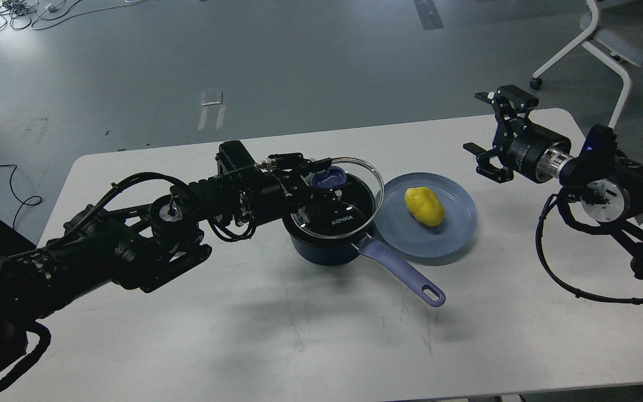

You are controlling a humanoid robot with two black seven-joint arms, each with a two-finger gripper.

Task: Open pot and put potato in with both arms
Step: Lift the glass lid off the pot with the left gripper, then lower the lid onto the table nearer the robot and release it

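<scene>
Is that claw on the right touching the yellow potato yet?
Apart. The head view shows the right gripper hanging open beyond the far right edge of the blue plate, with bare white table between it and the potato, which lies alone on the plate.

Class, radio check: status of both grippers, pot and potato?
Left gripper at blue lid knob, grip unclear. Right gripper open, empty. Potato on plate beside pot. Nothing blocking.
</scene>
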